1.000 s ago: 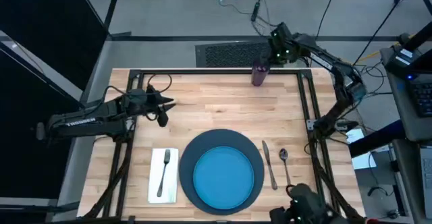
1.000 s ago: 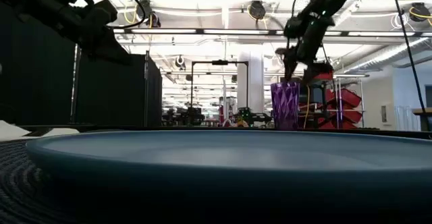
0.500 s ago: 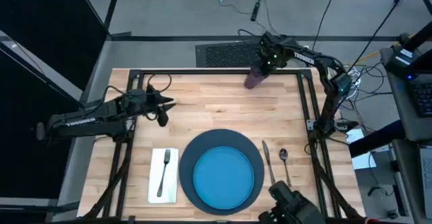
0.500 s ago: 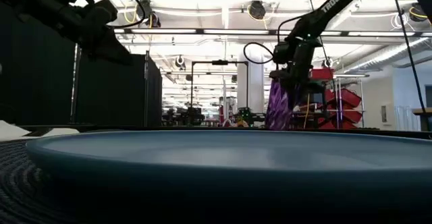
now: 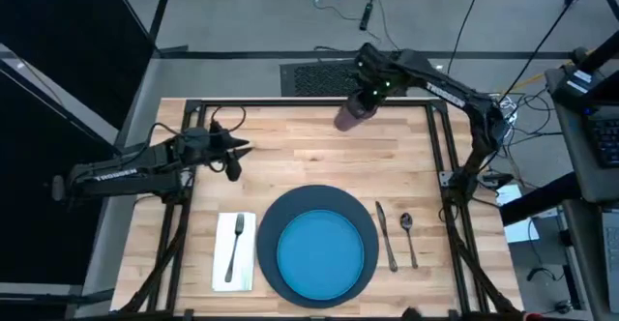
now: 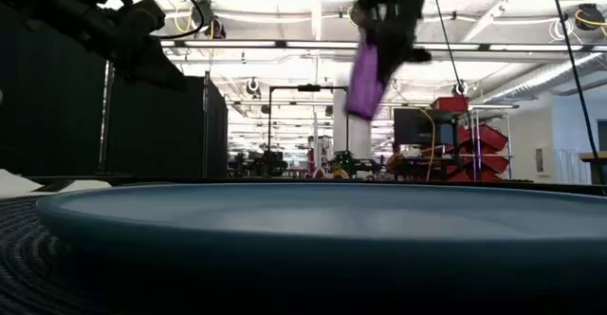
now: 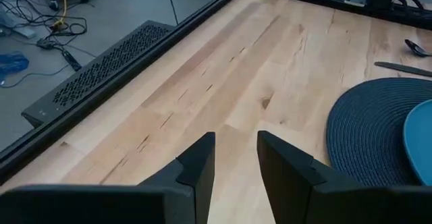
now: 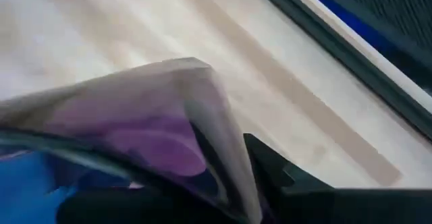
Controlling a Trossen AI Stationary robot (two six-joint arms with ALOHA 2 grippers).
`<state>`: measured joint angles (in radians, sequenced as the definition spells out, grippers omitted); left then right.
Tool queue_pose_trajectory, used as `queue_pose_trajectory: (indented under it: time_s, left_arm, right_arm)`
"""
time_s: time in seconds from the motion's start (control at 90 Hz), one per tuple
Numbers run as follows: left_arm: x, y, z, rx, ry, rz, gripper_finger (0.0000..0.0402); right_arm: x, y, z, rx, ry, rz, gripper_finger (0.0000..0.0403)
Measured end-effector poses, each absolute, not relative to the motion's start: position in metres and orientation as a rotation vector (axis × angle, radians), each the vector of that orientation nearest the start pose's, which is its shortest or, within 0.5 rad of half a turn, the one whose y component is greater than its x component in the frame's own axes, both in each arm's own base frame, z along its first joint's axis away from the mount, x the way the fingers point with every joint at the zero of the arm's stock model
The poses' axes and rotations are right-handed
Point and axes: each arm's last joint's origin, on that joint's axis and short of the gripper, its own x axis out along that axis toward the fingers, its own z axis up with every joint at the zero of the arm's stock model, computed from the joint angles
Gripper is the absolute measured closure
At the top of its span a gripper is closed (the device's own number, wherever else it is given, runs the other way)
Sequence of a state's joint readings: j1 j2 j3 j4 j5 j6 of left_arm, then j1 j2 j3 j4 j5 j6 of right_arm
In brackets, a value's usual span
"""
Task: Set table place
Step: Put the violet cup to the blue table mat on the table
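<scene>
Table (image 5: pixel 290 157): pale plank top in a black frame, carrying the place setting at its near edge. All positions below are given relative to the blue plate.

Dark navy disc (image 5: pixel 267 226): lies flat under the blue plate (image 5: pixel 319 256), ringing it on all sides. Plate sits centred on it. Both look placed.

White napkin (image 5: pixel 221 259): just beside the disc on the plate's left-arm side, flat, with the fork (image 5: pixel 233 248) lying lengthwise on it. Looks placed.

Knife (image 5: pixel 386 236): just outside the disc on the plate's right-arm side. Spoon (image 5: pixel 409 236) lies just beyond the knife, roughly parallel. Both look placed.

Purple cup (image 5: pixel 349 115): the one item not yet set. It is well apart from the plate, over the table's far edge, tilted and clear of the surface in the low view. The right hand (image 5: pixel 364 97) is closed on it; the right wrist view shows the cup's rim pressed between the dark fingers (image 8: pixel 270 173).

Left hand (image 5: pixel 239 150): waits above the table, well away from the plate on the napkin's side, fingers slightly parted with nothing between them.

Progress, judged: six of seven pieces sit in position. Remaining: carry the cup in toward the plate, probably to its far edge, set it upright, release.
</scene>
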<state>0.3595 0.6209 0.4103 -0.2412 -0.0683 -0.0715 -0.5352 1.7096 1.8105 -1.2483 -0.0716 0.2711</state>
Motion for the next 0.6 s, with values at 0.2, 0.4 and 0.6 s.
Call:
queue_pose_trajectory:
  time_s: [0.2,0.4,0.6]
  left_arm:
    - [0.134,0.053,0.222,-0.136,0.441,0.437,0.0304]
    - [0.134,0.052,0.222,-0.139,0.440,0.430,0.0304]
    - [0.134,0.052,0.222,-0.139,0.439,0.430,0.0304]
  right_arm:
    - [0.329,-0.090,0.354,0.521,1.109,-0.450,0.0402]
    - [0.356,-0.037,0.323,0.468,1.247,-0.427,0.0403]
    - [0.369,-0.024,0.286,0.440,1.439,-0.450,0.0403]
